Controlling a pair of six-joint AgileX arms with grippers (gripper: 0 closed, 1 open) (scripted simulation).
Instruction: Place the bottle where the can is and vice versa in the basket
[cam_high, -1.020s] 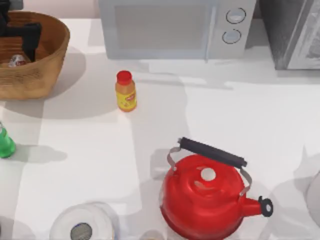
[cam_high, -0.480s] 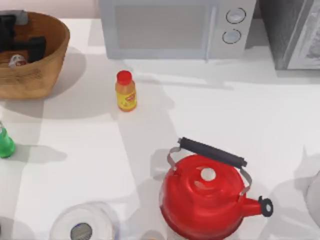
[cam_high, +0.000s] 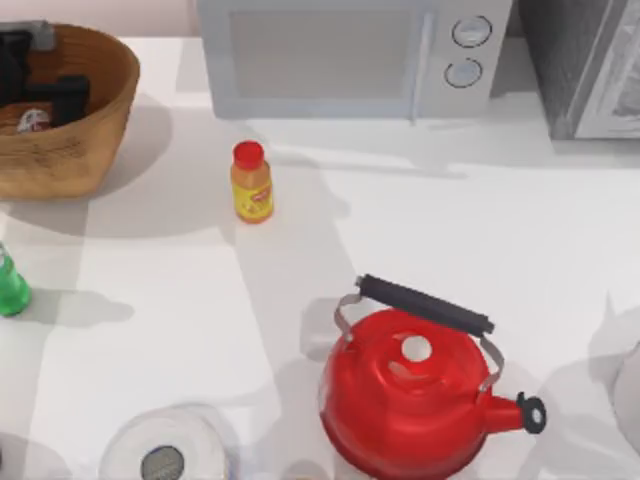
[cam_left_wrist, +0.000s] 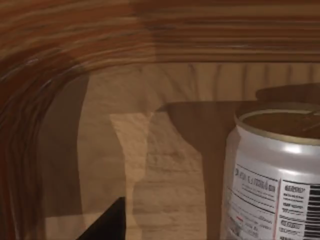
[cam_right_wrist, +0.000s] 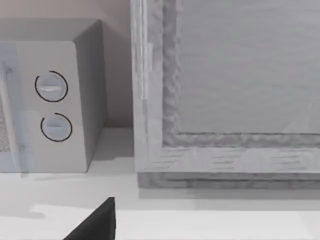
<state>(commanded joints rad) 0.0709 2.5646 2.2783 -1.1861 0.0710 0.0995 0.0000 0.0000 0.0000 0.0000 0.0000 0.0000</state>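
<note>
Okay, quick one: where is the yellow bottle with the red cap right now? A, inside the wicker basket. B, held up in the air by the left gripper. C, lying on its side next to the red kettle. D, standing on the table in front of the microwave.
D: the bottle stands upright on the white table, near the microwave, outside the basket and apart from the kettle.

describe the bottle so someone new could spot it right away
Start at the microwave along the table's far edge. Just in front of its left part stands the bottle, upright and alone on the white table. Its yellow body and red cap set it apart from the red kettle.
</note>
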